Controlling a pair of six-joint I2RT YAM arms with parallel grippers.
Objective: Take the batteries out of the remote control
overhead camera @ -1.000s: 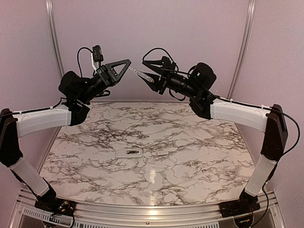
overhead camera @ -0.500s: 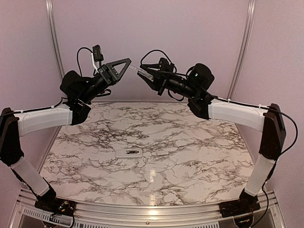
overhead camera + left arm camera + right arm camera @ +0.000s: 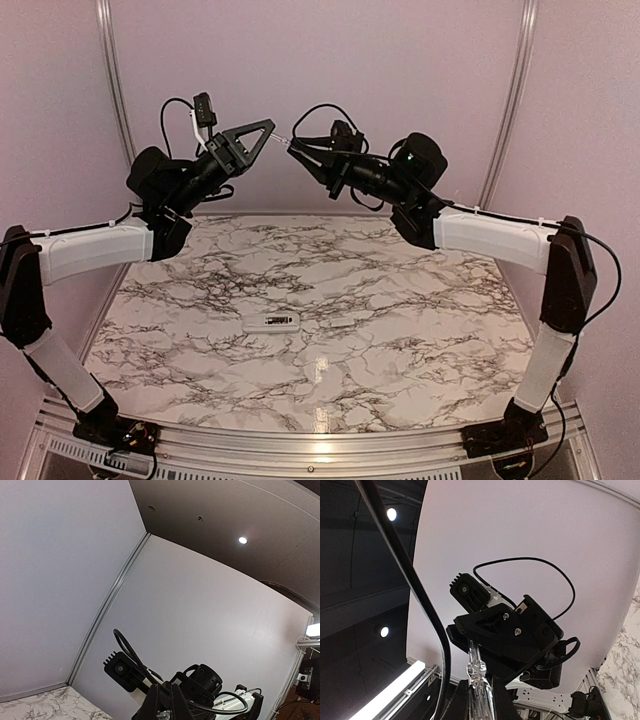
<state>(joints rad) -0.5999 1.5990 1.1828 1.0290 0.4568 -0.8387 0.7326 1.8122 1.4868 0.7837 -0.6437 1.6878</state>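
Note:
The remote control (image 3: 271,321) lies on the marble table, a slim white bar with its dark recess facing up. The batteries cannot be made out apart from that recess. Both arms are raised high above the table and face each other. My right gripper (image 3: 310,156) is shut on a thin clear tool (image 3: 294,146), also seen in the right wrist view (image 3: 479,677). The tool's tip is held between my left gripper's fingertips. My left gripper is shut on the tool's thin end; its fingers (image 3: 155,702) lie close together.
A small flat white plate (image 3: 343,324) lies just right of the remote. Pink walls with metal rails (image 3: 112,90) close in the back and sides. The table's near edge has a metal rail (image 3: 320,445).
My right gripper has closed on the clear tool. My left gripper has tilted slightly. The remote and plate have not moved.

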